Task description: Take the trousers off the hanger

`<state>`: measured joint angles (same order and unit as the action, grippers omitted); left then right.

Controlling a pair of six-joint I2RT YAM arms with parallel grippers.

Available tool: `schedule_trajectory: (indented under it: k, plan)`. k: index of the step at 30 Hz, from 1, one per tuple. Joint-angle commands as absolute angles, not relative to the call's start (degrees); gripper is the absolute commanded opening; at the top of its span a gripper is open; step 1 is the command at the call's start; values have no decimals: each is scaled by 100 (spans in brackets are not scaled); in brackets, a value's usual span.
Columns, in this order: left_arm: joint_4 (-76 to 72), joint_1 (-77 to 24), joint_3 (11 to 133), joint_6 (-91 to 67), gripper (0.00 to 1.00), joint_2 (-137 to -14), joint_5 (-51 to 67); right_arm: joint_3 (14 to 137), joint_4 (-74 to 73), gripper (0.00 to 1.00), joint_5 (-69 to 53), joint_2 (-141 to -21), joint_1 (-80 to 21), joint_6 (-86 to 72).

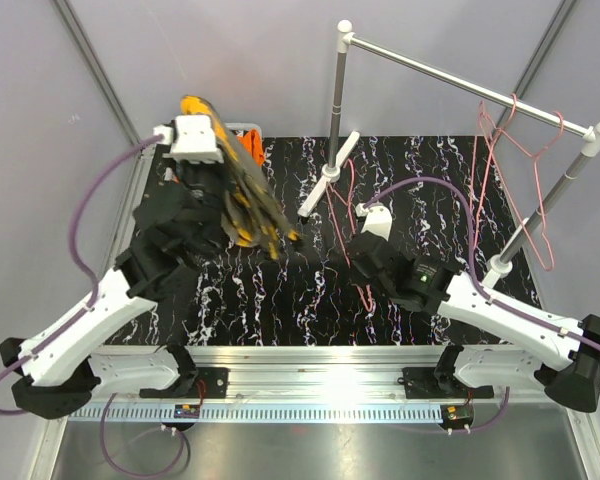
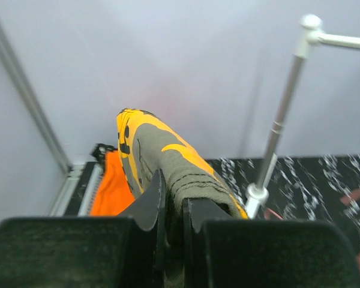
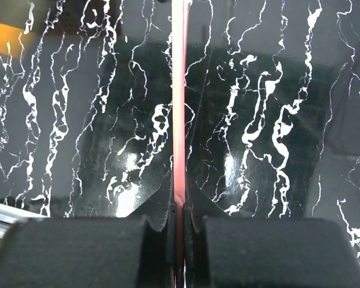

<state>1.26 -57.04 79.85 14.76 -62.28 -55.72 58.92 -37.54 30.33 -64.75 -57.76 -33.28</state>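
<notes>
Orange-and-olive camo trousers are up in the air at the far left of the table. They hang in a long strip from my left gripper, which is pinched tight on a fold of the cloth. I've got that arm lifted high so the fabric drags up and away instead of bunching.

Right gripper is clamped on the thin pink wire of the hanger, low over the marbled top near the middle. That's my anchor, so the hanger doesn't ride along with the pull.

From the overhead view, the low end of the camo pair comes down just beside the hanger. Can't tell if it's hooked on or free, but my guess is we're already off.

Plain orange pair lies at the back left edge, below the raised cloth. More pink hangers hang on the rack over on the right, well apart from all this.
</notes>
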Motion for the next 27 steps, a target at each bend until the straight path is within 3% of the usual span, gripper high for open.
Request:
schedule_trajectory:
  k: [1,12,16,20,27]
  plan:
    - [-125,-4976,8586,1345,0,-5924,-5354,5941,-3630,0,3059,-6372,-5748,-3314]
    - [1265,-2016,8973,1117,0,-6924,-4009,6073,-3858,0,2708,-5362,-5748,-3270]
    - [1388,-1627,9421,932,0,-8352,-4226,6135,-3929,0,2330,-5028,-5748,-3234]
    - [2097,-1529,10596,590,0,-10039,-4421,6178,-3981,0,2110,-4589,-5757,-3208]
    - [4111,-1547,13810,-421,0,-12546,-4360,6539,-4254,0,2206,-4192,-5757,-2980]
